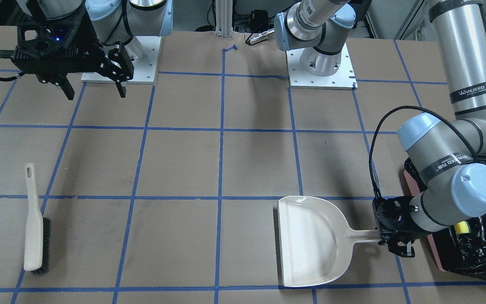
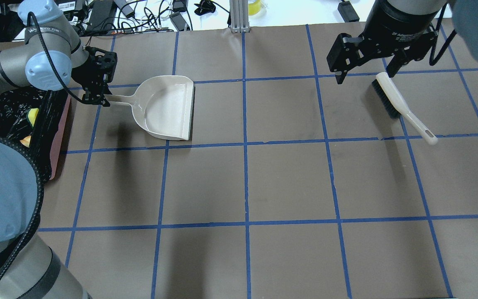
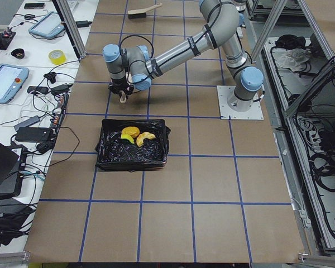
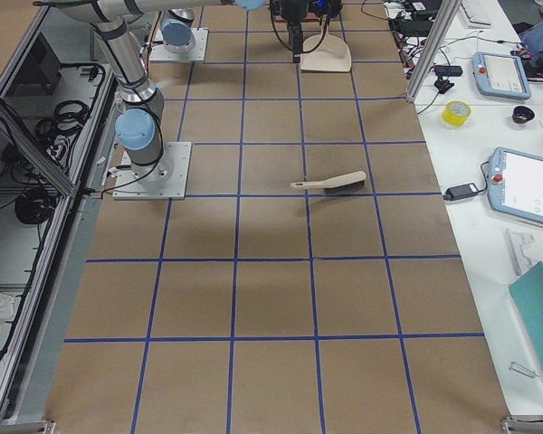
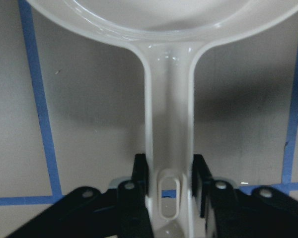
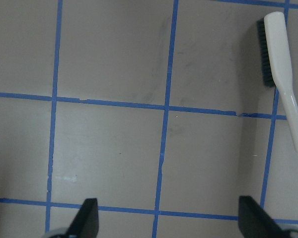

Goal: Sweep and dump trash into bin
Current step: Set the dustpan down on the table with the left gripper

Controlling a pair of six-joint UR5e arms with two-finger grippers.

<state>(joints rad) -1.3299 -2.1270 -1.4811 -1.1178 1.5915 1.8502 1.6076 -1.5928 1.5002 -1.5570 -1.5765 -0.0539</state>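
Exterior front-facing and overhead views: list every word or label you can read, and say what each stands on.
"WANJEED", further characters blurred: black strap on the left arm.
"WANJEED", upside-down: second strap by that arm's elbow.
"2F Adaptive", rest blurred: black collar above the right tool.
No print visible on the dustpan or brush.

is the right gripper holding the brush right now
No, the brush lies flat on the table, while the right gripper is open and well apart from it.
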